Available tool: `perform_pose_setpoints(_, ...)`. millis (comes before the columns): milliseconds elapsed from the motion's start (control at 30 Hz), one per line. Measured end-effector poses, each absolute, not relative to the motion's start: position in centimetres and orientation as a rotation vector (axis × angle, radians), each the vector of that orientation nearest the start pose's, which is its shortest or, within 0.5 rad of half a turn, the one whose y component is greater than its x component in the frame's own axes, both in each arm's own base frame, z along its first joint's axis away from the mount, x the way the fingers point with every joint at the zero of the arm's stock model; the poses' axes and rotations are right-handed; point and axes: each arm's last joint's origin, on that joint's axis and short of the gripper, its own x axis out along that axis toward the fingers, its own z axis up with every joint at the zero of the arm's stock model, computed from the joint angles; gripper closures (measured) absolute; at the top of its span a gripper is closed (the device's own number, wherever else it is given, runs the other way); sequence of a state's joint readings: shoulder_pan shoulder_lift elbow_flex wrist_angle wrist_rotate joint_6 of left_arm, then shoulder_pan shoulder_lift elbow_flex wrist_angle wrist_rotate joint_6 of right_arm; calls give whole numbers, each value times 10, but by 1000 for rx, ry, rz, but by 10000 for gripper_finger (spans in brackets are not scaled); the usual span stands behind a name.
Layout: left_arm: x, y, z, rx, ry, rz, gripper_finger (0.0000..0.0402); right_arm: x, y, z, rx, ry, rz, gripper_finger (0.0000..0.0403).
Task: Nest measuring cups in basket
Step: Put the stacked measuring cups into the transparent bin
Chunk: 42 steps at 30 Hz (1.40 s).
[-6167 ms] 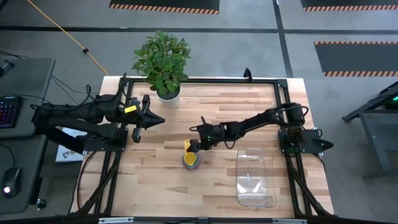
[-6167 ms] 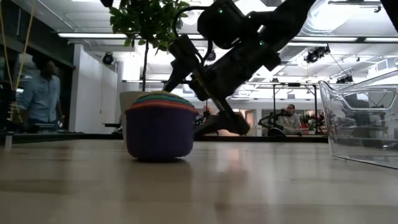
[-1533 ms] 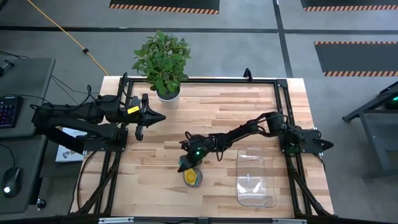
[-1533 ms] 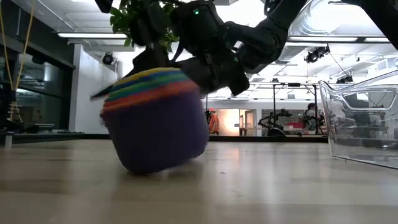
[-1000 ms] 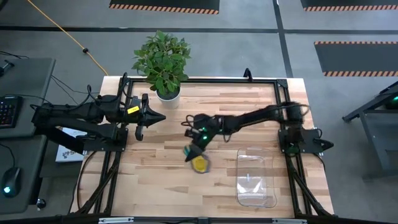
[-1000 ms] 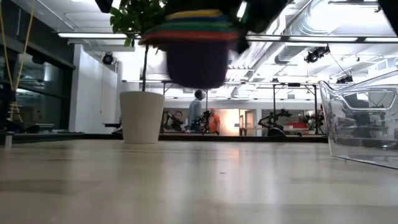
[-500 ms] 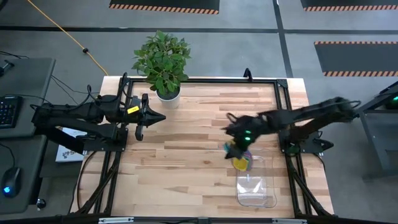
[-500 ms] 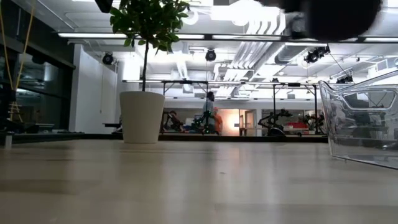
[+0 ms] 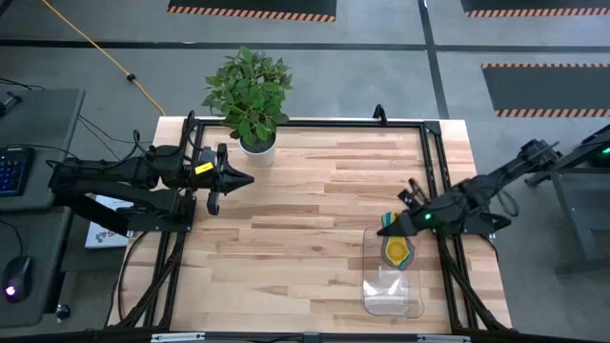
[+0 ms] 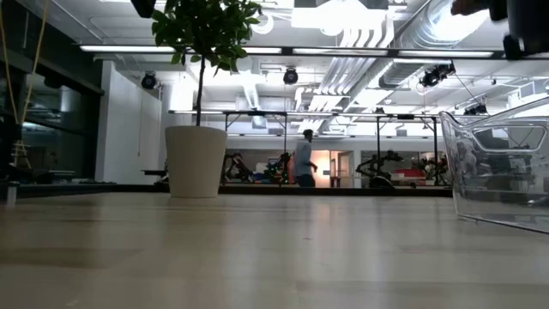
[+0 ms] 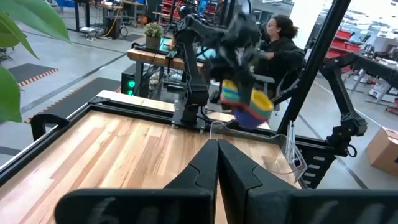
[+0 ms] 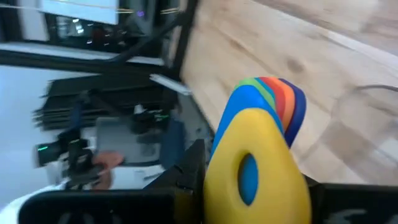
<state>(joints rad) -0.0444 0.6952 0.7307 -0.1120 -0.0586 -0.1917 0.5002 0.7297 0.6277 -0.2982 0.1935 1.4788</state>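
**Nested stack over the bin, release still to come**

Your right gripper (image 9: 392, 232) is clamped on the nested stack of coloured plastic measuring cups (image 9: 396, 252), yellow cup innermost and dark blue outermost. The stack hangs just below the fingers, above the far end of the clear rectangular plastic basket (image 9: 411, 303), and looks not yet set down. I judge what remains is lowering and letting go. Your left gripper (image 9: 243, 180), fingers together, waits well apart near the white potted plant (image 9: 250, 95).
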Motion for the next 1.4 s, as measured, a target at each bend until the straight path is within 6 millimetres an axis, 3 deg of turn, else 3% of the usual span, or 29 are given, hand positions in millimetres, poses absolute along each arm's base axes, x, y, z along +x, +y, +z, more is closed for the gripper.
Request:
perform_pose_setpoints(233, 156, -5, 334, -222, 73, 25, 401, 154, 95, 225, 1376, 558, 58, 342)
perform_pose_setpoints(467, 156, -4, 334, -220, 71, 57, 401, 157, 118, 195, 1327, 671, 108, 342)
perform_pose_setpoints(933, 156, -4, 334, -220, 72, 66, 401, 170, 134, 164, 1262, 757, 36, 342)
perform_pose_setpoints(1400, 156, -4, 334, -219, 74, 66, 401, 189, 152, 130, 1274, 807, 80, 342)
